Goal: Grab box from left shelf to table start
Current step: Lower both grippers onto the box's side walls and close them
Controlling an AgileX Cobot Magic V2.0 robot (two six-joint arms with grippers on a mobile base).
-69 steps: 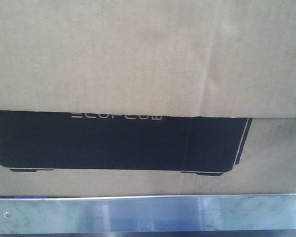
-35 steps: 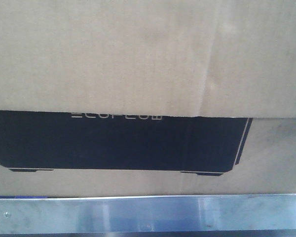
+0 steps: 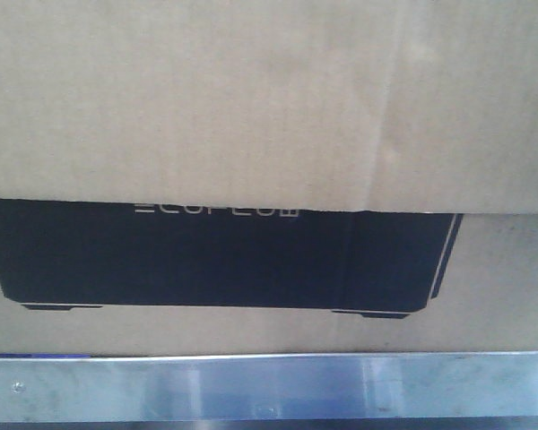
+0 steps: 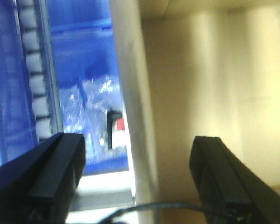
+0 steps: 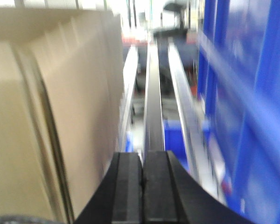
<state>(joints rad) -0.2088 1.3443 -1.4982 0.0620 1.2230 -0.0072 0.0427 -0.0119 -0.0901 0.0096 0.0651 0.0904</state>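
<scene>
The brown cardboard box (image 3: 269, 107) fills the front view, its black printed rectangle with pale lettering low on the face. It rests on the left shelf, whose silvery metal front rail (image 3: 269, 387) crosses the bottom. In the left wrist view my left gripper (image 4: 139, 163) stands open, its dark fingers (image 4: 60, 168) wide apart with the box's vertical corner edge (image 4: 140, 116) between them. In the right wrist view my right gripper (image 5: 143, 161) is shut, its pads pressed together with nothing between, just right of the box's side (image 5: 70, 107).
Blue shelving uprights (image 5: 252, 93) stand close on the right of the right gripper. A long dark rail (image 5: 154, 102) runs away ahead of it. Blue racking and crinkled plastic (image 4: 84, 102) lie left of the box corner in the left wrist view.
The box's black print has shifted slightly to the right in the front view. The rest of the view has shifted with it.
</scene>
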